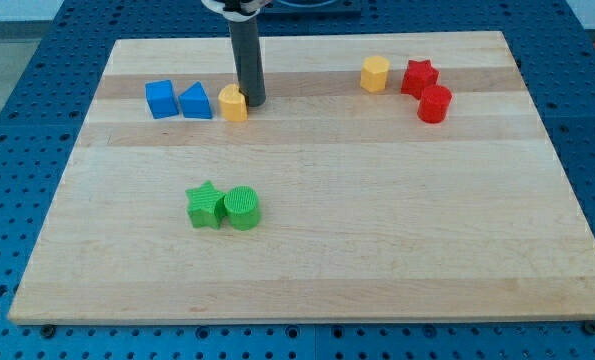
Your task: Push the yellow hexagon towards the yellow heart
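The yellow hexagon (375, 74) sits near the view's top, right of centre, just left of the red star (418, 77). The yellow heart (233, 103) lies at the upper left of centre, next to the blue triangle (195, 101). My tip (252, 102) is down on the board right beside the yellow heart, on its right side, touching or nearly touching it. The tip is far to the left of the yellow hexagon.
A blue cube (160, 99) sits left of the blue triangle. A red cylinder (434, 104) lies below the red star. A green star (206, 205) and a green cylinder (243, 208) sit together at lower left of centre on the wooden board (307, 260).
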